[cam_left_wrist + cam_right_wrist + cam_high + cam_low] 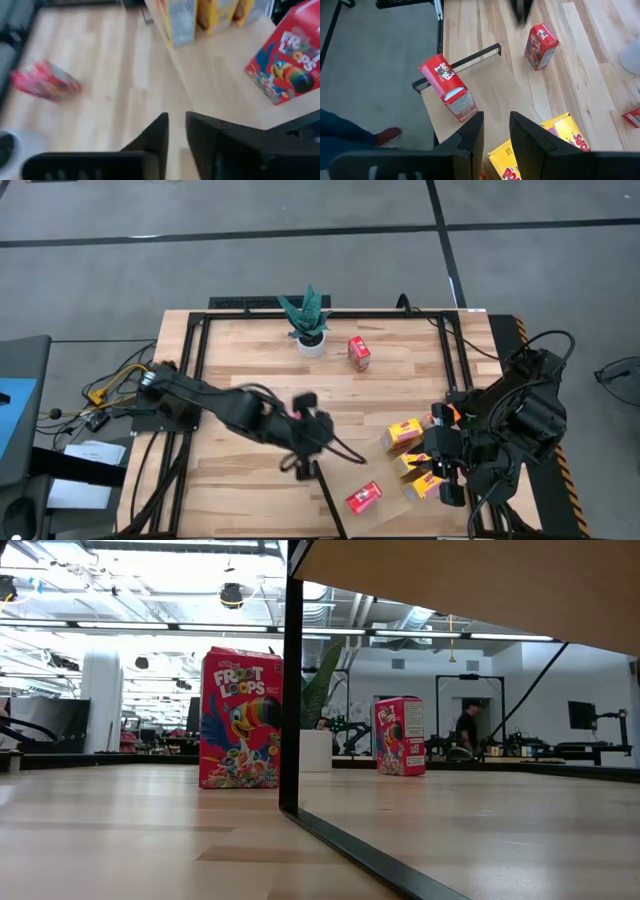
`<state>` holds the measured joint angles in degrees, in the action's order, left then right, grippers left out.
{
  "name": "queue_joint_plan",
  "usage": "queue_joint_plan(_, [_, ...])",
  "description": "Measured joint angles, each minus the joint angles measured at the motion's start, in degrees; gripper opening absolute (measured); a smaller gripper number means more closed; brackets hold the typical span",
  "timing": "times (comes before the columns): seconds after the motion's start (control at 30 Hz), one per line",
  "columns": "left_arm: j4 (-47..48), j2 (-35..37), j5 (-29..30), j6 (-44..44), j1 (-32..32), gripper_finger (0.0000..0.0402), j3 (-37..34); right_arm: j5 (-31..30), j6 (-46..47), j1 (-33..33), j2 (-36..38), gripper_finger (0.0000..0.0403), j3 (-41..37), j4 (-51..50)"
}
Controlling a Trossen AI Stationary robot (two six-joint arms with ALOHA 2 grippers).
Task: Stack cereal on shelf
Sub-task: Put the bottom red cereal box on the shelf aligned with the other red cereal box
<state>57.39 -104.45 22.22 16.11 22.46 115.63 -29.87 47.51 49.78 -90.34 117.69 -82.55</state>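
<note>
Our left fingers [176, 131] stand slightly apart, holding nothing; our right fingers [496, 131] too. The red box [364, 497] on the shelf [490, 95] stands near its edge; we might knock it off.

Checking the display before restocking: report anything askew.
The red cereal box sits turned diagonally at the corner of the shelf, close to its edge and apart from the yellow boxes.
</note>
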Motion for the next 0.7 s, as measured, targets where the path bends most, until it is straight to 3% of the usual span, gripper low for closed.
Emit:
queue_joint_plan(0.1, [0.0, 2.5, 0.0, -6.1, -1.9, 0.0092, 0.1, 0.6, 0.0, 0.0, 0.0, 0.0118, 0.0, -0.7])
queue_joint_plan(0.2, [1.7, 2.8, -4.1, -9.2, -5.0, 0.0153, 0.1, 2.4, 0.1, 0.2, 0.0, 0.0118, 0.0, -2.1])
queue_joint_plan(0.43, [23.1, -0.3, -6.4, -3.5, -10.7, 0.0282, -1.2, 2.9, 0.5, 2.5, 0.0, 0.0118, 0.0, -3.2])
queue_joint_plan(0.57, [21.6, -0.2, -8.2, -2.2, -10.8, 0.0322, -6.4, 2.1, 0.5, 3.4, 0.0, 0.0118, 0.0, -4.5])
queue_joint_plan(0.7, [17.9, 0.1, -7.6, -1.7, -9.0, 0.0337, -11.8, 1.2, 0.6, 3.8, 0.0, 0.0118, 0.0, -5.5])
